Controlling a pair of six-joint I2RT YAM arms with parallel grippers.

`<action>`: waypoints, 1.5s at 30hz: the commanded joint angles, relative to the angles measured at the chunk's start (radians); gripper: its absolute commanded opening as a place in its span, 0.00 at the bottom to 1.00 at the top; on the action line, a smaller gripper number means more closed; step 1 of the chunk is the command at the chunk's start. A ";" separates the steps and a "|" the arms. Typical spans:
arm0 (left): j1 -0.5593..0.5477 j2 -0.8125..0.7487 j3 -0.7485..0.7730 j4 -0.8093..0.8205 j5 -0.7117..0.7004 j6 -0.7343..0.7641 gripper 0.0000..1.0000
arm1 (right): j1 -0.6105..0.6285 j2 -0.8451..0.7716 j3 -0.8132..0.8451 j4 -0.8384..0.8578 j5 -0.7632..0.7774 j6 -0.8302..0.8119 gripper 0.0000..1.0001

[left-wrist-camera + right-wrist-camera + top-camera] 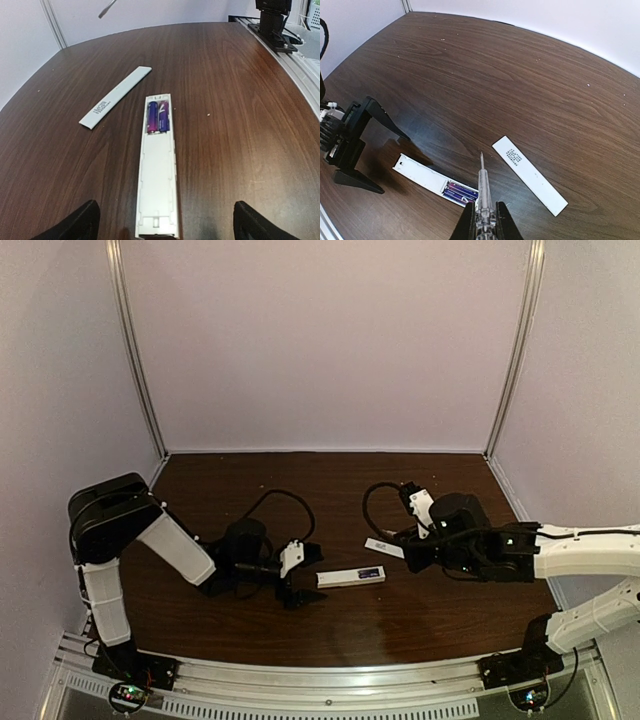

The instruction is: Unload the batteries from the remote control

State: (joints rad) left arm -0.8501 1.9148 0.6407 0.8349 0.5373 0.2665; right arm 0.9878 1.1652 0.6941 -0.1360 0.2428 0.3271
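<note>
The white remote control (157, 170) (350, 577) (420, 171) lies back-up on the table with its battery bay uncovered. Two purple-blue batteries (158, 116) (461, 192) sit side by side at its far end. My left gripper (166, 210) (300, 575) is open, low over the table, its fingers standing wide on either side of the remote's near end without touching it. My right gripper (483, 220) (412, 540) is shut on a clear-handled screwdriver (484, 182), whose tip hovers above the table just past the battery end.
The detached white back cover (116, 96) (530, 175) (384, 547) lies flat beside the remote. The left gripper's black fingers (357, 145) show in the right wrist view. An arm base (272, 25) and a metal rail line the table's near edge.
</note>
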 commanded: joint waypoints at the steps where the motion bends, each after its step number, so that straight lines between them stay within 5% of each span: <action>1: 0.014 0.070 0.066 -0.022 0.008 -0.024 0.92 | -0.025 0.023 0.024 -0.009 -0.015 -0.021 0.00; 38: 0.007 0.276 0.330 -0.150 0.167 -0.112 0.67 | -0.031 0.023 -0.011 0.037 -0.071 0.016 0.00; 45: -0.001 0.305 0.366 -0.180 0.157 -0.108 0.48 | -0.031 0.025 -0.013 0.037 -0.065 0.012 0.00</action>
State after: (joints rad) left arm -0.8463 2.1815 0.9775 0.6762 0.6853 0.1608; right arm 0.9623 1.1954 0.6949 -0.1062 0.1772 0.3294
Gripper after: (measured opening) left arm 0.535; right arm 0.121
